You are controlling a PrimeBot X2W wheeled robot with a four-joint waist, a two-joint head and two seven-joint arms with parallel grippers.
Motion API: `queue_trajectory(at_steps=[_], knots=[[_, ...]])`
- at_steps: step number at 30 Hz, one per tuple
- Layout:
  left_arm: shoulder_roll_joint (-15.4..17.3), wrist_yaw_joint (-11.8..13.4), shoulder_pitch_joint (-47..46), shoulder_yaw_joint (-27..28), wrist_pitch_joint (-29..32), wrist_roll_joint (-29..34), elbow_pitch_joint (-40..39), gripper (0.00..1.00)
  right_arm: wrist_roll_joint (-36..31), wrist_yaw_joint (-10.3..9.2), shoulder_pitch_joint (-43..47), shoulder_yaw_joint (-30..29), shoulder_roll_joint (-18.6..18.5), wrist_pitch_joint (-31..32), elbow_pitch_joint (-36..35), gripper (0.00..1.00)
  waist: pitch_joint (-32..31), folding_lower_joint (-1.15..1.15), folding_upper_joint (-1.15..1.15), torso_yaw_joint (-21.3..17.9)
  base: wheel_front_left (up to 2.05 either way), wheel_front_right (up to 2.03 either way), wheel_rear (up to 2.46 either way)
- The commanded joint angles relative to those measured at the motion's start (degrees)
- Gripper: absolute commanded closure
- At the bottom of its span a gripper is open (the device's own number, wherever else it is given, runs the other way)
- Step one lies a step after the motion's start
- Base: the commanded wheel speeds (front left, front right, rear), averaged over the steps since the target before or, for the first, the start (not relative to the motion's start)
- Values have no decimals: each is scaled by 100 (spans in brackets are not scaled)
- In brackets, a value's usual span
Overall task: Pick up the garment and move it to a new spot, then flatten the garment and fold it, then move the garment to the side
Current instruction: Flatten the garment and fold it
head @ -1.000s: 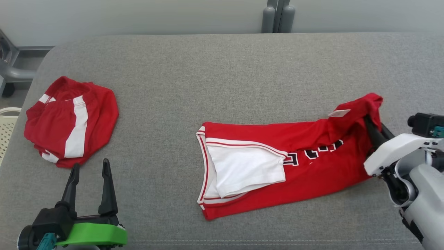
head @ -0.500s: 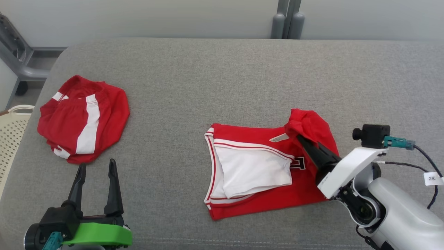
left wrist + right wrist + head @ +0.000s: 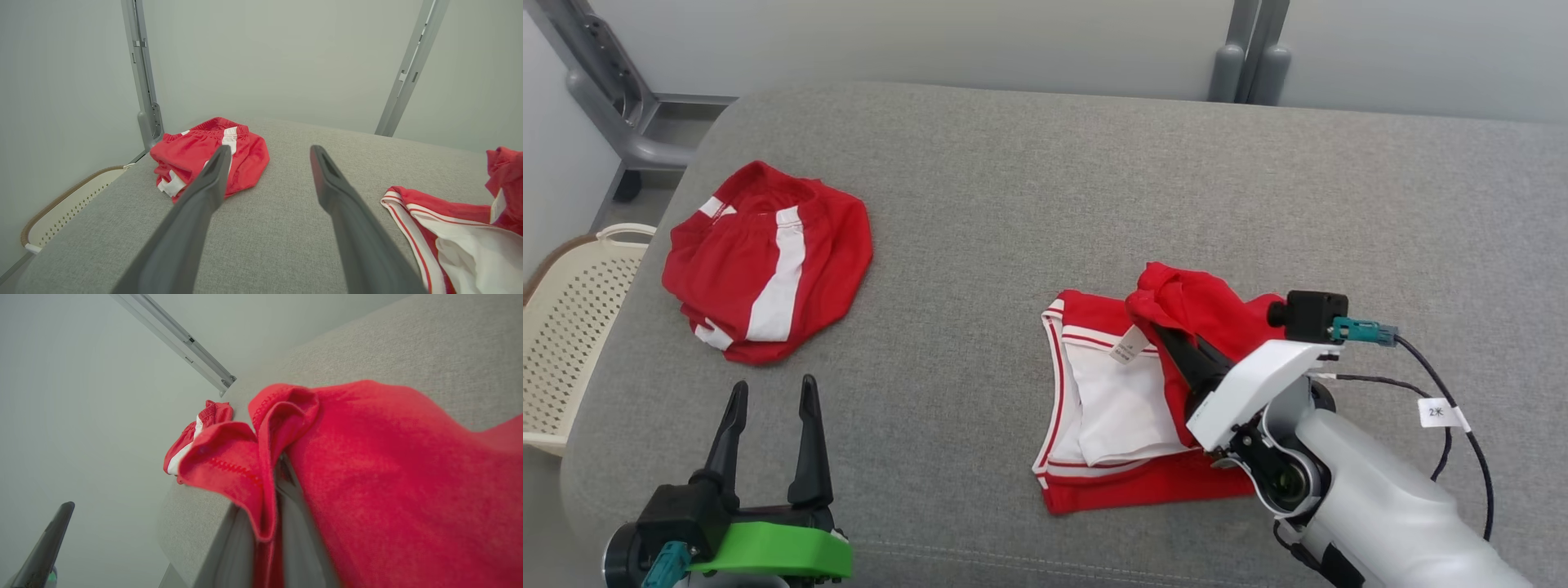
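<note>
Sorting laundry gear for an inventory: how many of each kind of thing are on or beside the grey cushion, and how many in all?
Red jersey: 1
Red shorts: 1
Cream laundry basket: 1
Total: 3

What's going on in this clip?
The robot is midway through folding a red jersey on a grey cushion. Its right tool is shut on a bunched end of the jersey, holding that end up over the part lying flat, so the fold is not yet laid down. The left tool is open and empty, hovering near the cushion's front edge. A second garment, red-and-white shorts, lies crumpled off to the left, untouched.
</note>
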Motion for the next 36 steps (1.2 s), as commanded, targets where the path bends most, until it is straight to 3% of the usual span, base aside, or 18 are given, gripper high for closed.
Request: queue_trajectory(at_steps=[1,9,17,18,19,20,21,25,30,36], knots=[[5,3,-82,-10,-18,-41,18,0,-33,2,-94,19,80,-50,154,100,1,0,0,56,0,0,0],[5,44,-161,-182,-18,-108,110,0,-60,2,-453,61,676,-128,1298,100,34,0,0,263,0,0,0],[5,67,-200,-292,-18,-155,145,0,21,2,-630,172,923,-297,1859,100,64,0,0,385,0,0,0],[5,66,-195,-292,-18,-159,157,0,27,2,-645,189,937,-309,1893,96,68,0,0,390,0,0,0],[5,63,-201,-293,-19,-153,166,0,34,2,-669,206,945,-345,1903,62,72,0,0,393,0,0,0],[5,61,-212,-290,-18,-153,172,0,45,2,-683,228,952,-368,1913,14,74,0,0,392,0,0,0],[5,60,-221,-287,-19,-156,179,0,43,2,-684,271,958,-373,1914,0,74,0,0,388,0,0,0],[5,51,-212,-246,-19,-143,203,0,37,2,-706,380,884,-509,1700,0,55,0,0,347,0,0,0],[5,42,-160,-212,-18,-115,178,0,-317,2,-648,495,511,-724,1184,0,37,0,0,270,0,0,0],[4,35,-107,-141,-19,-89,121,0,-1137,2,-242,-346,11,-760,514,0,36,0,0,172,0,0,0]])
